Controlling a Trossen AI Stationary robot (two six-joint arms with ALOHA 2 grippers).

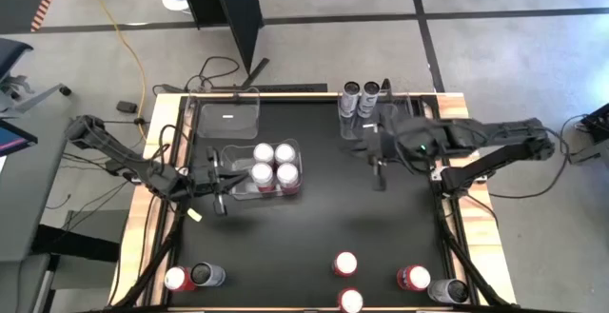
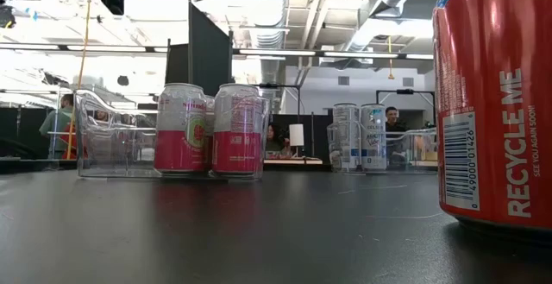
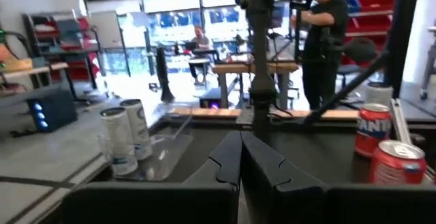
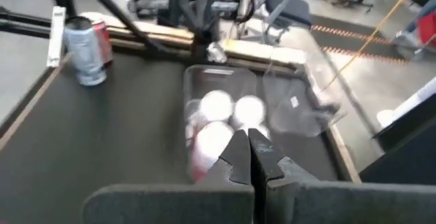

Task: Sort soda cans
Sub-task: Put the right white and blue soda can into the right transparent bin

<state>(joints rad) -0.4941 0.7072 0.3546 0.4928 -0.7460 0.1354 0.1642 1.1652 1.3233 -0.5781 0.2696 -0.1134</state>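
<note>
Red soda can (image 2: 496,103) looms closest in the low view at the table's near edge. Four pink-and-white cans (image 1: 274,166) stand in a clear bin (image 1: 240,191) left of centre. Beside it the left gripper (image 1: 221,202) hangs with fingers together, empty. The right gripper (image 1: 380,178), also closed and empty, hovers near two silver cans (image 1: 360,95) at the far edge.

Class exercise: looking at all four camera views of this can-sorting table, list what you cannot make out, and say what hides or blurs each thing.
- Red can, high view: cut off by the bottom edge.
- Red can, low view: cut off by the right edge, brand name unseen.
- Pink-and-white cans, right wrist view: blurred, partly behind the right gripper, labels unreadable.
- Left gripper: shut, holding nothing visible.
</note>
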